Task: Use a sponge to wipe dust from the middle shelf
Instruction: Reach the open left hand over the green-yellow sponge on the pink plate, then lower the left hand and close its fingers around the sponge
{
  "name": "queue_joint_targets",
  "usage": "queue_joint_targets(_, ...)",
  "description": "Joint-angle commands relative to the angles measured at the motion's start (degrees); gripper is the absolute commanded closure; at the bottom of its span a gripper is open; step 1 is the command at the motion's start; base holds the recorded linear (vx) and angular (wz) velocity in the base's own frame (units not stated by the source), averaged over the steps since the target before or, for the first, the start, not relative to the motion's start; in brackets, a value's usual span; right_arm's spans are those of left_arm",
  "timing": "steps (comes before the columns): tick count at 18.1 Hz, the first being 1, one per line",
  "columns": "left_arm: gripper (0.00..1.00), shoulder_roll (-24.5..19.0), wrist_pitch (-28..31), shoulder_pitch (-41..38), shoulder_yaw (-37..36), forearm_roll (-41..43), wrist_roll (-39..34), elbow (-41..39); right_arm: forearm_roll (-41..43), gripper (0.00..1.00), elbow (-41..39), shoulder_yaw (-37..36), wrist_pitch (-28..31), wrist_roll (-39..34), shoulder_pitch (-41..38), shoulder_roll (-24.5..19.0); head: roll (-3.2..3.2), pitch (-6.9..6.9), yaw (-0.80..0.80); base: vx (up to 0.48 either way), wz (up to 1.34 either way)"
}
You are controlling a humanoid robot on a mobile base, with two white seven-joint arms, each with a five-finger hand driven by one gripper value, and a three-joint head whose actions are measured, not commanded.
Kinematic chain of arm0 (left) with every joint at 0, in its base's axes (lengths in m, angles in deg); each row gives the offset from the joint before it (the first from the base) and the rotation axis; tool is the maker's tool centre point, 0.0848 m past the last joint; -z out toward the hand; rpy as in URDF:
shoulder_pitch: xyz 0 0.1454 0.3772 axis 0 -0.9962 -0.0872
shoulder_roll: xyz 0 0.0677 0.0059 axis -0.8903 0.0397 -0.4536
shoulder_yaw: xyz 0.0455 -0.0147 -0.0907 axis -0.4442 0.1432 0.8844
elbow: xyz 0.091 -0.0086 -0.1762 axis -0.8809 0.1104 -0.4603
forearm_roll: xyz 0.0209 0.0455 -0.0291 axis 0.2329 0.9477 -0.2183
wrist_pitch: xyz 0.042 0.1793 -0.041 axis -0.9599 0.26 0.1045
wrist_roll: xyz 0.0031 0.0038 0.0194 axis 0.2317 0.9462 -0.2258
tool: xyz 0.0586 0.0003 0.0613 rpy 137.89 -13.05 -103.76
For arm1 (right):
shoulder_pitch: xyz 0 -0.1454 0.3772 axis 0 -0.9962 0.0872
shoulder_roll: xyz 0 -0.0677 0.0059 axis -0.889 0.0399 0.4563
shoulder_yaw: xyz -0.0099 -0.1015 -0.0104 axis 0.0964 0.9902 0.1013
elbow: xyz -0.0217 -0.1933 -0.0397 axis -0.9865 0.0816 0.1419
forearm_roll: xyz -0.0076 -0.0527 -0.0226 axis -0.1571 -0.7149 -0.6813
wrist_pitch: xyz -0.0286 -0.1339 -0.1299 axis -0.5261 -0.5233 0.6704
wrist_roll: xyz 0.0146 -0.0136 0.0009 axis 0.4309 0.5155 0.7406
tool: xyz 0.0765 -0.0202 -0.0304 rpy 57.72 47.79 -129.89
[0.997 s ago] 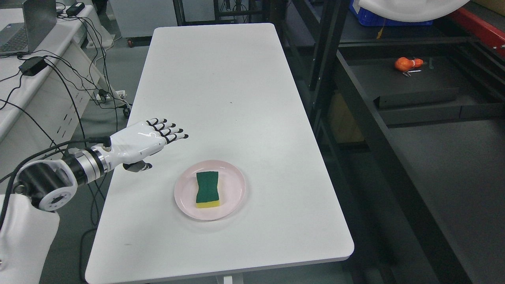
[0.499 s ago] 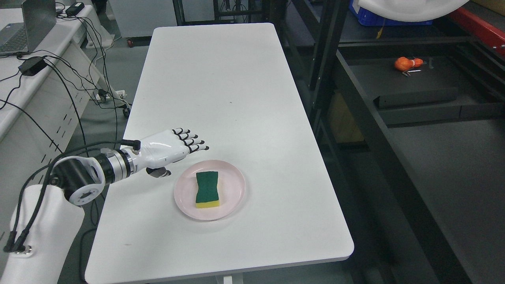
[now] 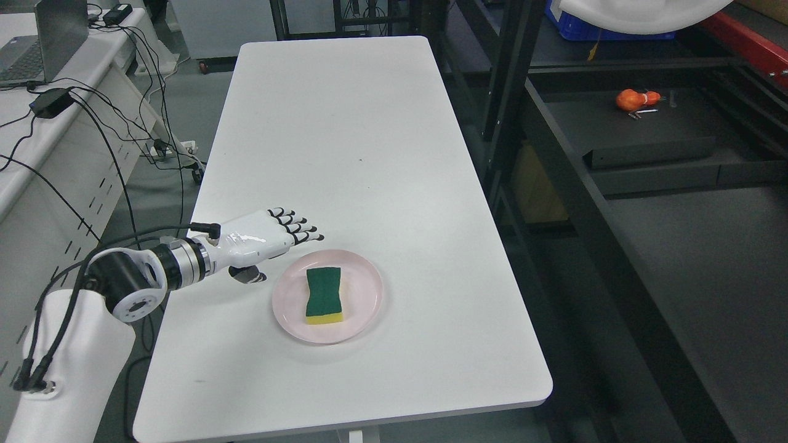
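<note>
Bright, even, sharp; soft shadows

A long white table [image 3: 345, 154] with rounded corners fills the middle of the room, standing on a grey floor [image 3: 160, 178]. To the left, a white desk [image 3: 37, 141] carries a laptop [image 3: 43, 40] and a black power brick [image 3: 52, 101], with black cables [image 3: 123, 123] trailing down its side. To the right stands a black metal rack [image 3: 554, 160]; a small orange object [image 3: 634, 98] lies on one of its dark surfaces. A blue crate [image 3: 609, 29] sits further back.
</note>
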Motion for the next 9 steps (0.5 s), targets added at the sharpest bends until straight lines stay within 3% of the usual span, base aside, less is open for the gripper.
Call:
queue_joint_targets(1, 0.05, 3.6, -0.9, 0.8, -1.7, -0.3, -0.1, 0.9, 0.0, 0.00, -1.0, 0.0, 4.1, 0.0, 0.0, 1.0, 0.00, 0.00, 0.00, 0.000, 0.00)
queue_joint_targets(9, 0.05, 6.5, -0.9, 1.7, -8.9, -0.3, 0.0, 0.5, 0.0, 0.00, -1.0, 0.0, 4.1, 0.0, 0.0, 1.0, 0.00, 0.00, 0.00, -0.008, 0.00)
